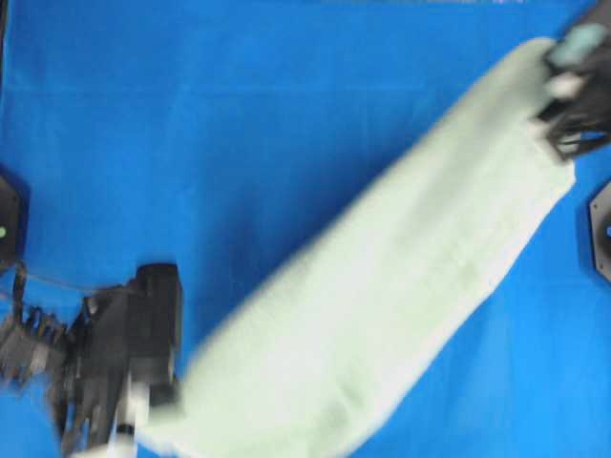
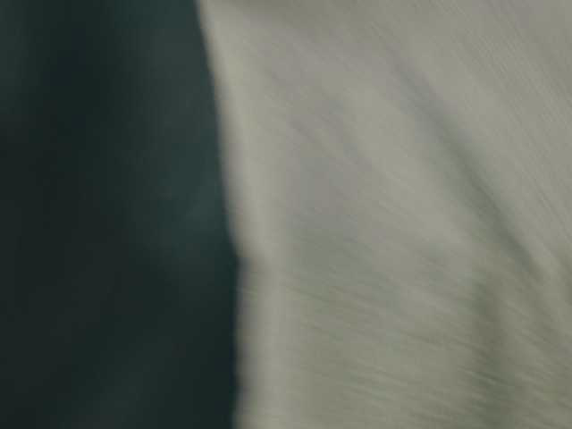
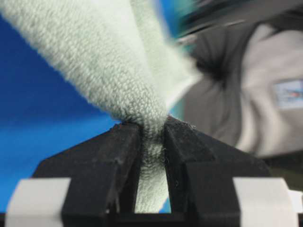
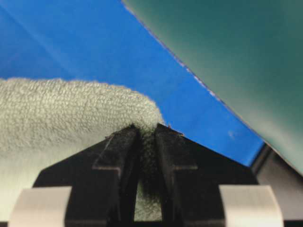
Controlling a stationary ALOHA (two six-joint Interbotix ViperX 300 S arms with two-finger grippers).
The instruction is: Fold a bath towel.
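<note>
The pale sage-green bath towel (image 1: 382, 286) hangs stretched in a long diagonal band above the blue table cloth (image 1: 191, 124), from lower left to upper right, blurred by motion. My left gripper (image 1: 143, 420) is shut on its lower-left corner; the left wrist view shows the terry cloth (image 3: 118, 61) pinched between the black jaws of that gripper (image 3: 152, 130). My right gripper (image 1: 558, 110) is shut on the upper-right corner; the right wrist view shows the towel (image 4: 61, 113) pinched in that gripper (image 4: 147, 130). The towel (image 2: 402, 223) fills most of the table-level view.
The blue table cloth covers the whole table. A black arm base (image 1: 601, 229) sits at the right edge and another (image 1: 8, 215) at the left edge. A dark green surface (image 4: 236, 56) lies past the cloth's edge in the right wrist view.
</note>
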